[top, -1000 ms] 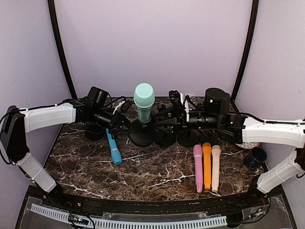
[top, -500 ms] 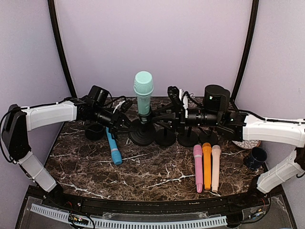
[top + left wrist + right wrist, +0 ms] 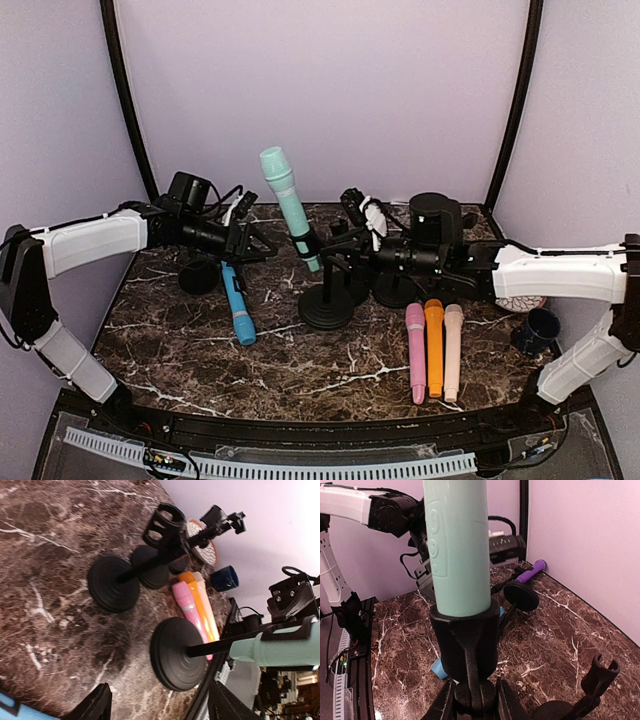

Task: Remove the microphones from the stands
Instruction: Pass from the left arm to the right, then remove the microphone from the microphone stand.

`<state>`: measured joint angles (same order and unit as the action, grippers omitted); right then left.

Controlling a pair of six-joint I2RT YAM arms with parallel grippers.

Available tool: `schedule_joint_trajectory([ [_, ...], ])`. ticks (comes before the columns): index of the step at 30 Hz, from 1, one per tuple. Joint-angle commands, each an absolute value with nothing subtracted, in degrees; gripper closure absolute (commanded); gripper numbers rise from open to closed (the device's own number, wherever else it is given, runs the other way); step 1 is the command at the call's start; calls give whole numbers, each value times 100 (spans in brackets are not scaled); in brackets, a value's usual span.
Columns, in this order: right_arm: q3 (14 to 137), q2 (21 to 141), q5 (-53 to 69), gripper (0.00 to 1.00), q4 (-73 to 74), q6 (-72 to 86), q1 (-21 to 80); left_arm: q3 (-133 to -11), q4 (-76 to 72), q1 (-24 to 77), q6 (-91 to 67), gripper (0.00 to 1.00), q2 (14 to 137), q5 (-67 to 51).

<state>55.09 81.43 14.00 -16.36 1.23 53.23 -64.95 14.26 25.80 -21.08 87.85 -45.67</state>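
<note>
- Surface (image 3: 300, 365): showed dark brown marbling with white veins, polished.
- Mint microphone (image 3: 457, 545): looked like smooth plastic with a satin sheen.
- Stand (image 3: 326, 310): was black and matt throughout.
- Pink microphone (image 3: 415, 350) and orange microphone (image 3: 434, 345): appeared smooth plastic.
- Left arm shell (image 3: 95, 243): was white, smooth, faintly glossy.

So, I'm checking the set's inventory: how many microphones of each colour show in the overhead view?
teal microphone: 1
blue microphone: 1
pink microphone: 1
orange microphone: 1
beige microphone: 1
Total: 5
</note>
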Motion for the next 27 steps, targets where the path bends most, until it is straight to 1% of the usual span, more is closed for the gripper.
schedule_joint_trajectory([
  [1,5665,8267,1105,100,-2483,507,5370,-6391,1677,2377,-1505,31,8181,-3207],
  [5,5880,8545,906,100,-2477,620,5379,-6288,1521,2226,-1085,29,7611,-2275],
  [9,5988,8791,703,100,-2702,708,5388,-5949,892,1965,-940,24,6995,-1741],
  [13,6111,9123,587,100,-3017,755,5405,-5417,209,1875,-766,22,6482,-1197],
  [20,6585,9909,386,100,-3614,642,5405,-5082,18,1872,-376,22,6118,-841],
  [27,6979,10602,132,100,-4270,582,5380,-4938,-157,1872,-287,22,5918,-836],
])
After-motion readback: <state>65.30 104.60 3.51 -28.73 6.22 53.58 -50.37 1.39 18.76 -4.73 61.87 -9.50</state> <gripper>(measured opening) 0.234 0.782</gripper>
